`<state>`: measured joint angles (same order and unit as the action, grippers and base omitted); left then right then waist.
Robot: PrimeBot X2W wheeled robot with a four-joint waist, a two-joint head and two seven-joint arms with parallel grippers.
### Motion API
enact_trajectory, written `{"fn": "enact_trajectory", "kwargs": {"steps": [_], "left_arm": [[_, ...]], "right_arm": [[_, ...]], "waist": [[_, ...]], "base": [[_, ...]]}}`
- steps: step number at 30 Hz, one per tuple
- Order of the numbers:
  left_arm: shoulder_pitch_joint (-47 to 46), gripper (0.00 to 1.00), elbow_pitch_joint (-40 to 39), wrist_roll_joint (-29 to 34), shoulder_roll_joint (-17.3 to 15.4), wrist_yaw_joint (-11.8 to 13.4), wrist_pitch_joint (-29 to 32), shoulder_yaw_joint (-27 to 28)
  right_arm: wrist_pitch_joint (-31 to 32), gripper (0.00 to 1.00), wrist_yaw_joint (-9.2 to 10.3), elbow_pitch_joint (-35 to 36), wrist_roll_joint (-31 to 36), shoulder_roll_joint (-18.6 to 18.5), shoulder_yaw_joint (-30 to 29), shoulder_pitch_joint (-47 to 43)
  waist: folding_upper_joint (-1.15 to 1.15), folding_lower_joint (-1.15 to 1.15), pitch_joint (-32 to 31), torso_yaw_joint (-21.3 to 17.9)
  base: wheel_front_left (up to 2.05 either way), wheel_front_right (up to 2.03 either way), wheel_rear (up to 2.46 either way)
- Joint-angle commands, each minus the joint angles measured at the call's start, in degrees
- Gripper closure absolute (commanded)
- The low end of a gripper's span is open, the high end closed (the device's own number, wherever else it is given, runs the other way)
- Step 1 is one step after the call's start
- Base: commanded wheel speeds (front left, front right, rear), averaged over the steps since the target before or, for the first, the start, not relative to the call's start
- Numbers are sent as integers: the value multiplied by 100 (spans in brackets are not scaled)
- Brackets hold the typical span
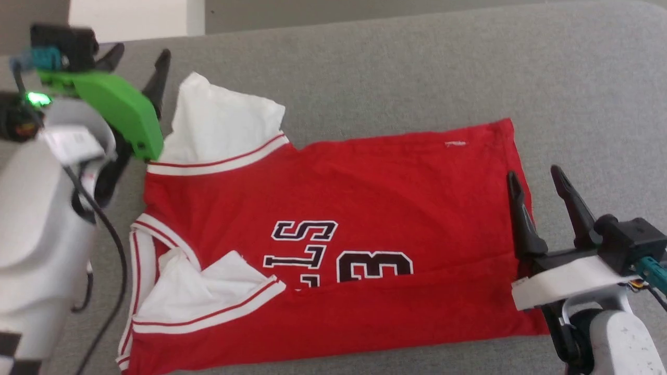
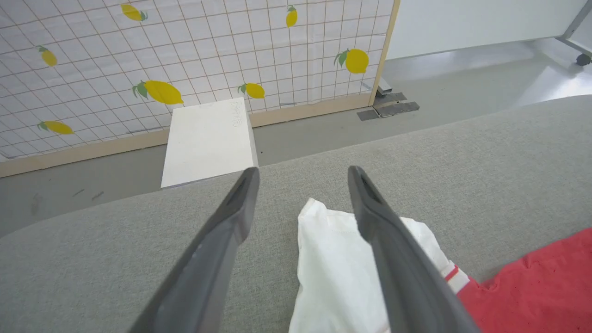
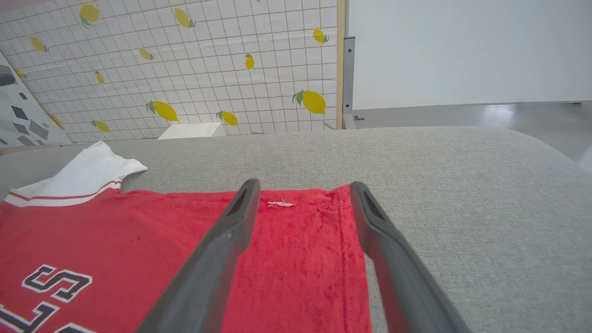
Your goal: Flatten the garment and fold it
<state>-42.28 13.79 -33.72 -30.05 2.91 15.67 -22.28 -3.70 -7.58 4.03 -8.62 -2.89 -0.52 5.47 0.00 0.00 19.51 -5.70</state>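
Our left gripper and right gripper gape empty at either end of the garment on the grey cushion; its near side looks folded, so next we'd pinch both far corners.

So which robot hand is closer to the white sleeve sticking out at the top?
Left. The left gripper is open right beside that white sleeve; the right gripper is far off, over the red hem of the garment.
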Motion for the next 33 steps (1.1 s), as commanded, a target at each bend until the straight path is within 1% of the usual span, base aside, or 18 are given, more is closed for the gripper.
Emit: {"fn": "enact_trajectory", "kwargs": {"steps": [1, 4, 6, 10, 12, 16, 19, 20, 21, 22, 23, 29, 31, 33], "left_arm": [[-307, 0, 158, -66, -51, -44, 305, -26], [-829, 0, 498, -220, -52, -19, 1037, -43], [-1053, 0, 668, -305, -46, 53, 1425, -37], [-1398, 0, 960, -397, -138, 328, 2417, -83], [-1473, 0, 1001, -408, -197, 458, 2771, -107], [-1515, 0, 955, -264, -422, 649, 3290, -238], [-1483, 0, 860, -157, -562, 753, 3522, -324], [-1460, 2, 821, -119, -605, 785, 3603, -363], [-1438, 36, 788, -102, -631, 808, 3658, -385], [-1407, 75, 742, -84, -658, 819, 3709, -416], [-1383, 100, 699, -80, -674, 812, 3730, -434], [-1247, 100, 512, -127, -722, 814, 3804, -473], [-1233, 100, 466, -153, -711, 803, 3784, -471], [-1225, 100, 441, -171, -696, 799, 3765, -472]], "right_arm": [[-66, 0, 9, 20, -48, 1, 65, 155], [-150, 0, 9, -3, -112, 1, 173, 320], [-195, 0, 9, -31, -154, 1, 224, 387], [-270, 0, 9, -98, -249, 1, 341, 502], [-305, 0, 9, -138, -305, 1, 379, 543], [-372, 0, 9, -226, -362, 1, 452, 620], [-406, 0, 9, -282, -381, 1, 487, 667], [-411, 0, 9, -302, -383, 1, 496, 690], [-413, 0, 9, -317, -384, 1, 502, 707], [-402, 0, 9, -333, -370, 1, 517, 731], [-390, 0, 9, -343, -356, 1, 528, 755], [-110, 0, 9, -328, -132, -85, 623, 1206], [169, 0, 9, -321, -32, -132, 622, 1493], [585, 0, 9, -417, 18, -140, 554, 1840]], "waist": [[0, 0, 556, -358], [0, 0, 758, -493], [0, 0, 845, -563], [0, 0, 1031, -717], [0, 0, 1098, -778], [0, 0, 1205, -869], [0, 0, 1239, -906], [0, 0, 1243, -914], [0, 0, 1242, -918], [0, 0, 1239, -920], [0, 0, 1234, -920], [0, 0, 1205, -902], [0, 0, 1204, -886], [0, 0, 1205, -862]], "base": [[0, 0, 0], [0, 0, 0], [0, 0, 0], [0, 0, 0], [0, 0, 0], [0, 0, 0], [0, 0, 0], [0, 0, 0], [0, 0, 0], [0, 0, 0], [0, 0, 0], [0, 0, 0], [0, 0, 0], [0, 0, 0]]}}
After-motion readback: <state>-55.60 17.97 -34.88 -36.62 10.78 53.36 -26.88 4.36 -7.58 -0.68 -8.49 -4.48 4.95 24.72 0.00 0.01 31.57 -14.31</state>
